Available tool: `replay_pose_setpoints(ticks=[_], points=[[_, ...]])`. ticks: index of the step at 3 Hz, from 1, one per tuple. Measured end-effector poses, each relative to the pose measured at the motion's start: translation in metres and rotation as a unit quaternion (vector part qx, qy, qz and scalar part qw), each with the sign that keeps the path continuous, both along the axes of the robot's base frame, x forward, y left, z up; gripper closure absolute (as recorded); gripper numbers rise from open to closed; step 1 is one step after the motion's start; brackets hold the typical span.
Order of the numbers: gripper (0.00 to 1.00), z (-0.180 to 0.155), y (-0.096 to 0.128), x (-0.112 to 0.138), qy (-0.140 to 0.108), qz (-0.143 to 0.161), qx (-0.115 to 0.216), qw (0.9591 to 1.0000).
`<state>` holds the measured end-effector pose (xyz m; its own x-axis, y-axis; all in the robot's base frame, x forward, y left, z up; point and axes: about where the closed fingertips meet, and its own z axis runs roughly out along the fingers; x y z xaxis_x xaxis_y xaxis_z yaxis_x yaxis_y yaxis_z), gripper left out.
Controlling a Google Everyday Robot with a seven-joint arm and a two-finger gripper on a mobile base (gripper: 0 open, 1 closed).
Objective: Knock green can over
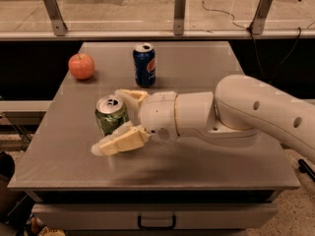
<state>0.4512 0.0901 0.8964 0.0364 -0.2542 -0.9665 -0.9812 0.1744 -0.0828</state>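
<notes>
The green can [110,114] stands upright on the grey table [206,166], left of centre, its silver top and pull-tab facing up. My gripper [114,121] reaches in from the right with its cream fingers spread open around the can. One finger [129,95] lies behind the can and the other finger [118,141] lies in front of it, well above the table. The can sits between them, close to the palm.
A dark blue Pepsi can [144,64] stands upright at the back centre. A red apple [81,66] sits at the back left. A glass barrier with metal posts [179,11] runs behind the table. A drawer handle [156,223] shows below the front edge.
</notes>
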Motion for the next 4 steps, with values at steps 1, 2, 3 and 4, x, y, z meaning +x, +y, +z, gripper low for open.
replay_pose_setpoints(ticks=[1, 2, 3, 4], points=[[0.41, 0.0019, 0.0021, -0.0016, -0.003, 0.003, -0.002, 1.0], [0.64, 0.0033, 0.0043, -0.0031, -0.005, 0.005, -0.003, 1.0], [0.87, 0.0048, 0.0064, -0.0046, -0.006, 0.007, -0.003, 1.0], [1.0, 0.0062, 0.0086, -0.0061, -0.008, 0.009, -0.004, 0.9999]])
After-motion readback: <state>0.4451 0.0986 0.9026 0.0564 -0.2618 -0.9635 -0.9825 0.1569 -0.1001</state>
